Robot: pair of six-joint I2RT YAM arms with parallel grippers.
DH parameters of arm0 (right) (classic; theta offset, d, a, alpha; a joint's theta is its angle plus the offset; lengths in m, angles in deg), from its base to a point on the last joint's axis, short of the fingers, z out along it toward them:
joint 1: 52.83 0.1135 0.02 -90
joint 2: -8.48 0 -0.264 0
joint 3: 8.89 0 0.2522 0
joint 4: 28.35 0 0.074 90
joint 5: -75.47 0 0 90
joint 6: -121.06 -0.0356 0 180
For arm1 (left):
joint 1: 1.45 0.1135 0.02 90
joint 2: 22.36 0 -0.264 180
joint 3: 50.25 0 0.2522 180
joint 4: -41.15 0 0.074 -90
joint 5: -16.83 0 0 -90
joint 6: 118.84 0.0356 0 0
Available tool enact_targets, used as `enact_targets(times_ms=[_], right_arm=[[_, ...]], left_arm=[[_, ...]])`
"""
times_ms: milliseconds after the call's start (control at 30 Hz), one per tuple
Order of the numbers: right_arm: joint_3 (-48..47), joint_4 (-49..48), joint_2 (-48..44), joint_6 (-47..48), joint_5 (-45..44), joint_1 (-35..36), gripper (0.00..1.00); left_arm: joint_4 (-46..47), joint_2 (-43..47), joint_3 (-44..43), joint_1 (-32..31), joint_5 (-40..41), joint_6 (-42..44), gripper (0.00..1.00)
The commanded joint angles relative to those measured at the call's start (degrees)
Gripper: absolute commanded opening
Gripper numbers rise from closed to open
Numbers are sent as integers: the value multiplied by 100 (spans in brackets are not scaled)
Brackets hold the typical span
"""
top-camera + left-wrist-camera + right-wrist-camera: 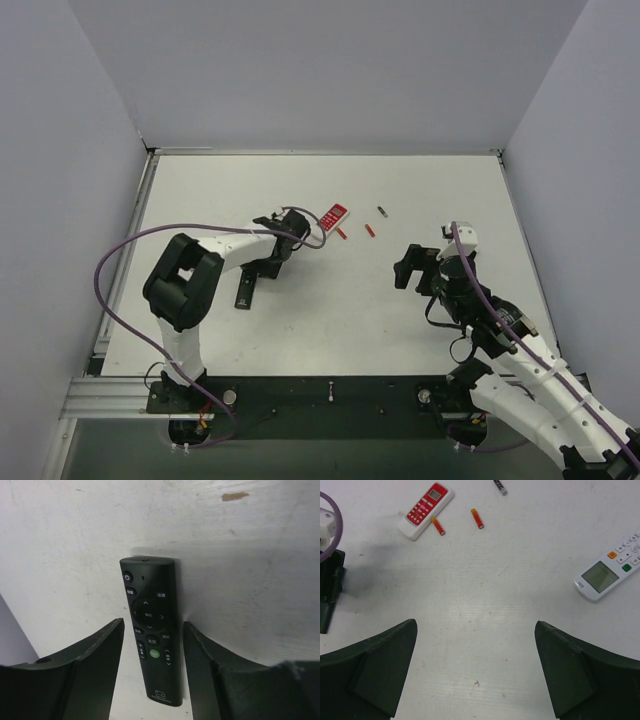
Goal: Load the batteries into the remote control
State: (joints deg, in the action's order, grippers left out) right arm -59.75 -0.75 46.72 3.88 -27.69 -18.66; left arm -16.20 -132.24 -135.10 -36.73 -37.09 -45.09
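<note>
Left end effector wide astride face-up black remote control, bottom logo illegible; right end effector wide too.

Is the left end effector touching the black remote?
Cannot tell. In the left wrist view the remote control lies inside the open left end effector; table shows beside one finger, but the other finger's edge meets the remote's side, contact unclear.

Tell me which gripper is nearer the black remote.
Left. The left gripper has its fingers either side of the black remote; the right gripper hovers far off to its right.
</note>
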Motion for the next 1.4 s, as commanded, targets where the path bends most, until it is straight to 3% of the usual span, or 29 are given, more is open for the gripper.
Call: enact_targets(times_ms=[0,100,233,367,433,567,700,733,800,1000,1067,1233,1367], right_arm=[[-25,284,-159,46,-475,-25,98],[-78,486,-247,29,-783,-42,99],[-87,636,-501,-15,-1091,-42,100],[-174,944,-712,-182,-1591,-42,100],[-210,1111,-843,-209,-1811,-51,100],[-254,1375,-1160,-621,-2251,-42,100],[-61,1306,-1740,-640,-2523,-42,100],[1,1235,-2002,-596,-2594,-34,100],[141,1147,-2232,-587,-2647,-34,100],[-25,1226,-2523,-306,-2656,-34,100],[-218,1313,-2444,-183,-2752,-34,100],[-587,1410,-2154,239,-2893,-34,100],[-781,1428,-1952,573,-2946,-25,100]], left_arm=[[219,695,-20,-171,-845,-264,66],[772,1345,287,-189,-1687,-422,74],[1851,2372,796,-119,-2593,-712,76],[2828,3112,1509,486,-3938,-1256,76],[3441,3611,1904,1084,-4440,-1740,76],[3779,4562,2843,1989,-4959,-2197,78],[4244,5573,3732,3578,-6198,-3076,78],[4271,5931,3882,4399,-6435,-3164,78],[4009,6258,3997,4959,-6709,-2999,78],[2024,6690,3322,5085,-6105,-1286,79],[1399,6778,2944,4753,-5175,-751,79],[950,7235,2767,4136,-3304,-353,80],[888,7429,2697,3819,-2381,-300,80]])
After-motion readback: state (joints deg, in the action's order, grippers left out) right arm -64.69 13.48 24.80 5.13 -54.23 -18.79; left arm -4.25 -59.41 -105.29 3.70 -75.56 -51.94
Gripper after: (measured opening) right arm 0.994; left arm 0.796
